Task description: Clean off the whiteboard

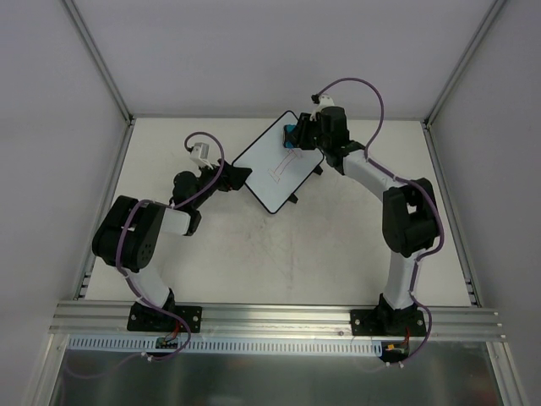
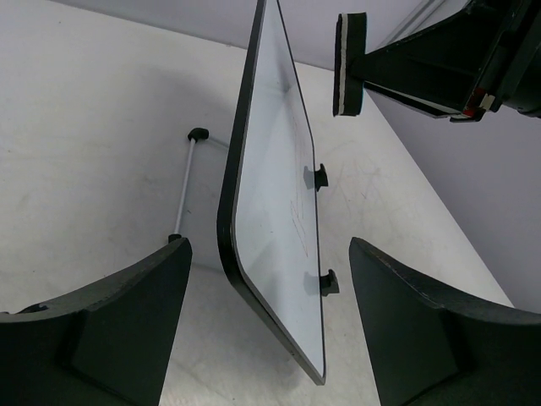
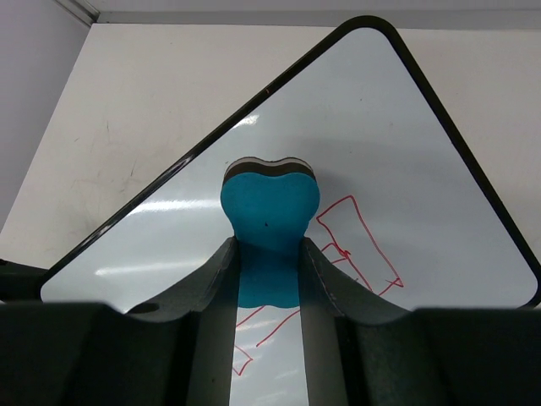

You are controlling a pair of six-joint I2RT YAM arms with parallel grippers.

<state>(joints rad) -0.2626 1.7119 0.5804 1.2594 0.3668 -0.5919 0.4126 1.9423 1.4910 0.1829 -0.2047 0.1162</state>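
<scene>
Right gripper [image 3: 269, 254] pinches the eraser [image 3: 270, 207] over the whiteboard [image 3: 406, 144], probably touching it. The red drawing [image 3: 359, 241] lies just beside the eraser, running diagonally back toward the wrist. Left gripper [image 2: 269, 254], jaws wide, straddles the board's edge without clamping.

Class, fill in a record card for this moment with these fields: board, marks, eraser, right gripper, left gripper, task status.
board: whiteboard, set askew between the two grippers
marks: red drawing on its face, unwiped
eraser: blue eraser, over the board just beside the drawing; whether it touches cannot be told
right gripper: right gripper shut on the blue eraser
left gripper: left gripper open, its fingers either side of the board's edge, with a gap on both sides
task status: erasing not yet done
</scene>
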